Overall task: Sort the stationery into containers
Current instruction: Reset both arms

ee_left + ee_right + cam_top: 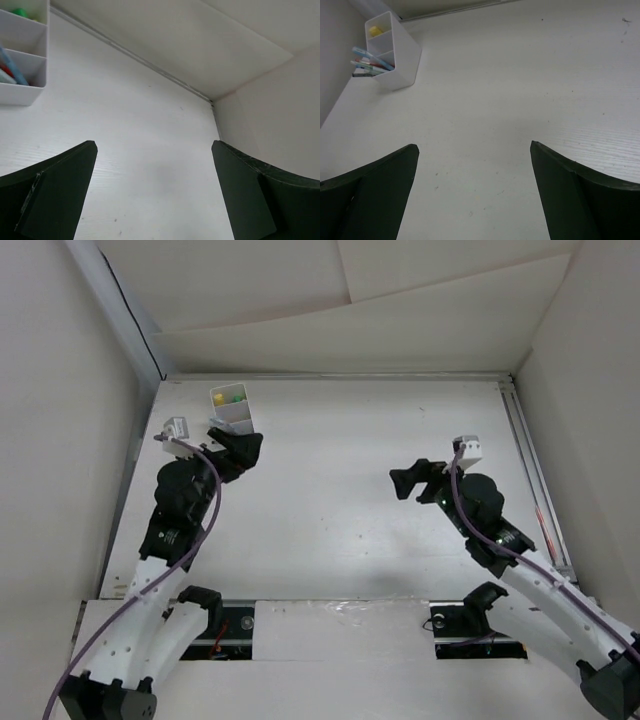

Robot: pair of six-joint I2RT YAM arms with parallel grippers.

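One box [232, 410] of pens [370, 65] sits ahead-left of the open, empty left gripper [155, 190], well apart from the open right gripper [475, 190].

A white table [340, 490] is enclosed by pale wall panels [400, 330]; a metal rail [531, 465] is fixed along its right edge.

You get no readable text, labels, brands or numbers here: none on the box [232, 410], the arms or the tabletop [340, 490].
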